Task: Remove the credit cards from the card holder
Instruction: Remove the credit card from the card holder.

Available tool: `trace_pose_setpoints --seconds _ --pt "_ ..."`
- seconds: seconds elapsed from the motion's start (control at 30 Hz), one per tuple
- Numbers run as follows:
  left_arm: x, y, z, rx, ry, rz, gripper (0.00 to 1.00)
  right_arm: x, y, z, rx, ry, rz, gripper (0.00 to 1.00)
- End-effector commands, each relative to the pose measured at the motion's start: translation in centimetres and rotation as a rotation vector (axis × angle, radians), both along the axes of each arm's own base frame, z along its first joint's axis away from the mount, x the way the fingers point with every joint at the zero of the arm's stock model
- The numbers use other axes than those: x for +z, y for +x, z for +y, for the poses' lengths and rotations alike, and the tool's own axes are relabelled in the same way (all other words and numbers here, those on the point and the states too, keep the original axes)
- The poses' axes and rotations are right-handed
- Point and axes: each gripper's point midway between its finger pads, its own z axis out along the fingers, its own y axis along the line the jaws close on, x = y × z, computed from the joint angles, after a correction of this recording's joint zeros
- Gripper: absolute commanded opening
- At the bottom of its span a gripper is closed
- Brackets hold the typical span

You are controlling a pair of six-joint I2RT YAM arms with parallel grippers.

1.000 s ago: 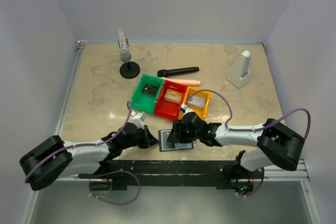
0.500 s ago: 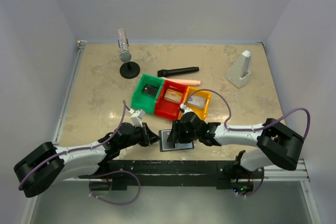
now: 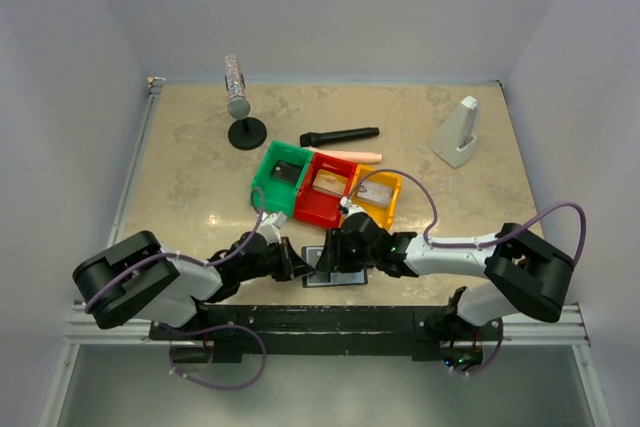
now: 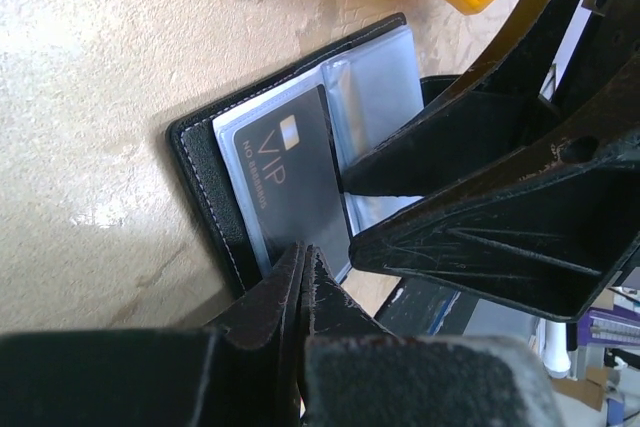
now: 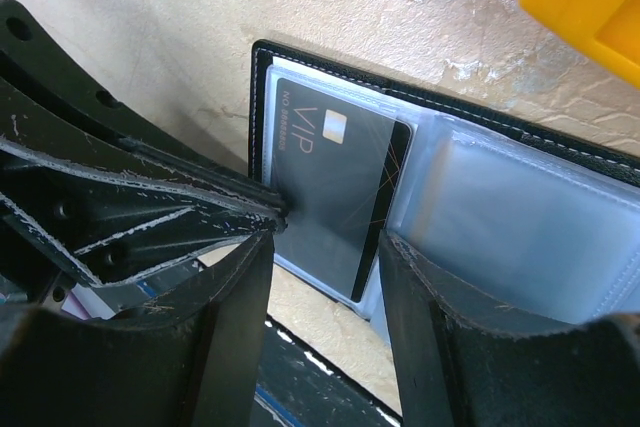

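The card holder (image 4: 200, 192) lies open and flat on the table (image 3: 200, 167), close to the near edge and between my two grippers. A dark card (image 5: 335, 182) marked VIP sits in a clear sleeve on the half nearer my left arm. I judge the card thin, stiff, light and slick, and the sleeve soft and clingy. The holder looks light enough to slide or lift along with the card, so I want it pinned down while I pinch an exposed card edge and draw it out along the sleeve. My left gripper (image 4: 303, 252) is fully closed on nothing, its tip pressed at the card's edge. My right gripper (image 5: 325, 239) stands about half open over the card, a finger on either side, gripping nothing that I can see. The two grippers crowd each other here, and the yellow bin (image 3: 378, 197) and red bin (image 3: 322, 192) sit just beyond the holder.
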Motion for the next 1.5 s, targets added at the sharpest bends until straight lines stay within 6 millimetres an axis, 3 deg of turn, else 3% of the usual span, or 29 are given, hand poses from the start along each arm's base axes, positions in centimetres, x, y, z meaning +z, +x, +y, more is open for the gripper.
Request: trace_pose_setpoints --seconds 0.0,0.3,0.83,1.47 --pt "0.7 0.7 -0.1 0.036 -0.032 -0.027 0.0 0.4 0.1 -0.3 -0.003 -0.014 -0.024 0.52" --pt "-0.6 1.1 1.3 0.095 0.044 -0.007 0.0 0.7 0.0 -1.1 -0.014 -0.022 -0.035 0.52" --pt "0.9 0.8 0.7 0.057 0.001 -0.036 0.02 0.4 0.3 0.0 0.01 -0.018 -0.032 0.52" --pt "-0.4 1.0 1.4 0.077 0.068 -0.02 0.02 1.2 0.0 0.9 0.012 0.089 -0.039 0.52"
